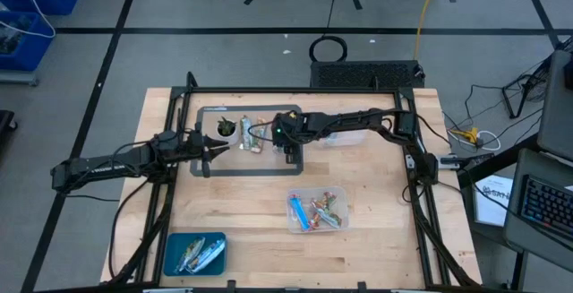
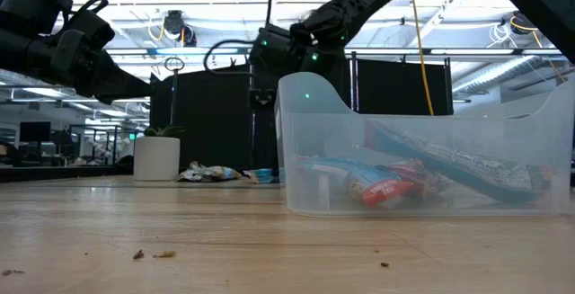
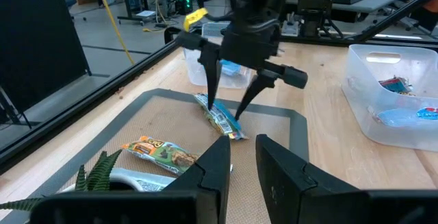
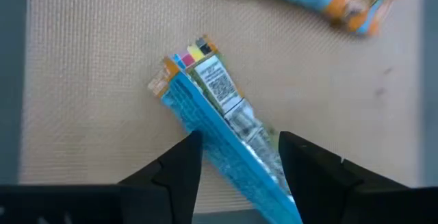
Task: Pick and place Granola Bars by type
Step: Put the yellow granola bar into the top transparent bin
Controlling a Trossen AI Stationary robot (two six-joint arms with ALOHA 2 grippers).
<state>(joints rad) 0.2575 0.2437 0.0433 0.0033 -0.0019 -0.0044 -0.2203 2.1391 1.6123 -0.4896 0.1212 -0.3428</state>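
Right gripper [image 3: 228, 107]: fingers spread, straddling a blue bar [image 4: 233, 142] lying flat on the mat, not pinching it.
Blue bar: slim, shiny crinkled wrapper, colour-block strip and tiny print, unreadable.
Mat [image 3: 274, 125]: tan woven texture, grey border.
Orange-green bar [image 3: 159, 152]: glossy, near the blue bar.
Left gripper [image 1: 208, 152]: hovers at the mat's edge, narrow gap, nothing held.
Clear tub [image 1: 318, 211]: translucent plastic, mixed bars inside.
Blue tray [image 1: 194, 253]: silvery bars.

A blue-wrapped bar [image 4: 226, 125] lies flat on the grey mat, label side up, its barcode end free. Near it lies an orange-green bar [image 3: 159, 152]. More bars [image 1: 316, 211] fill the clear tub, silvery ones [image 1: 199, 254] the blue tray
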